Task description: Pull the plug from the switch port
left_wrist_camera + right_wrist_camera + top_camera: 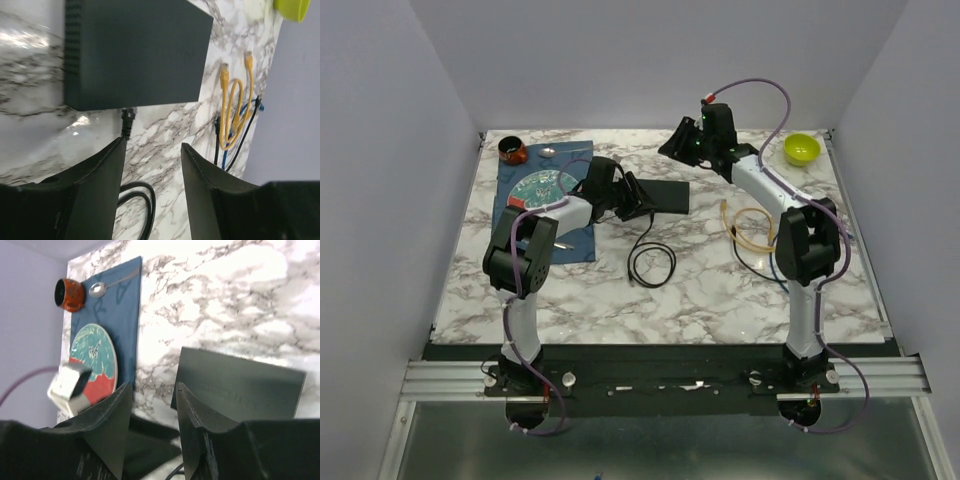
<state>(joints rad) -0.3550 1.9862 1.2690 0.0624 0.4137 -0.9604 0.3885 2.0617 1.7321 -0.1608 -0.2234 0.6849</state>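
Marble-patterned worktop (700,290) fills the overhead view, and the switch (672,196) lies flat near its middle, just right of the blue mat (578,255). The left end effector (642,205) sits low at the switch's left end. The right end effector (675,143) is raised behind the switch, towards the back wall. A black cable (650,262) loops on the marble in front of the switch, a coil of yellow cable (748,228) lies to the right, and a green bowl (801,149) stands in the far right corner. From the left wrist, the switch's plain top fills the upper frame, and the plug (127,120) meets its near edge, apparently seated in a port there, with its black cable running down under the fingers (100,170). The left end effector is parted with marble and part of the black cable showing in the gap. It holds nothing, and the plug lies just beyond the tip of one finger, outside the gap. From the right wrist, the switch lies below and beyond the fingers (192,410), tilted in the frame. These fingers stand apart too and grip nothing. To the left, a patterned plate (95,360) and a spoon (100,287) rest on the mat, and an orange cup (70,292) stands on its far corner.
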